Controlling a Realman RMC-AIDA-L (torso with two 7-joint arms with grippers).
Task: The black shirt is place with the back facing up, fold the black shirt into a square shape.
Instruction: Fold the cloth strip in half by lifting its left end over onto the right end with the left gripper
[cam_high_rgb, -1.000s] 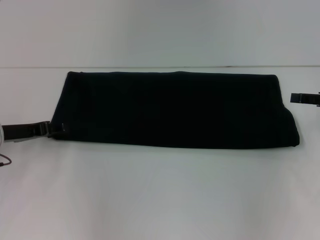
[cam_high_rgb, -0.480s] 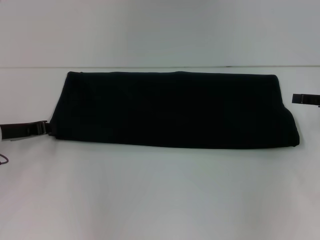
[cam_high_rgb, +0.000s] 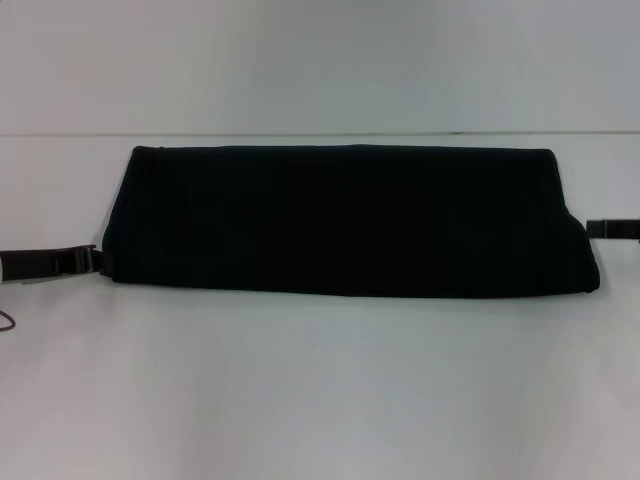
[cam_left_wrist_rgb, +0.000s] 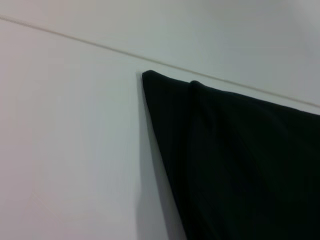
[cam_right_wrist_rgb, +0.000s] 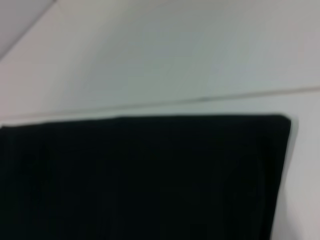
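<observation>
The black shirt (cam_high_rgb: 350, 220) lies folded into a long, flat band across the middle of the white table (cam_high_rgb: 320, 390); no lettering shows. My left gripper (cam_high_rgb: 93, 261) sits low on the table, right beside the shirt's near left corner. My right gripper (cam_high_rgb: 602, 229) shows only as a thin dark bar at the right edge of the head view, just off the shirt's right end. The left wrist view shows one pointed corner of the shirt (cam_left_wrist_rgb: 240, 160) with a fold ridge. A straight edge and a square corner of the shirt (cam_right_wrist_rgb: 140, 175) fill the right wrist view.
A seam in the tabletop runs just behind the shirt, with more tabletop beyond. Bare white tabletop stretches in front of the shirt toward me. A thin cable loop (cam_high_rgb: 8, 320) lies at the far left.
My right gripper has slid toward me along the shirt's right end and drawn back to the right. My left gripper has pulled back slightly to the left at the near left corner.
</observation>
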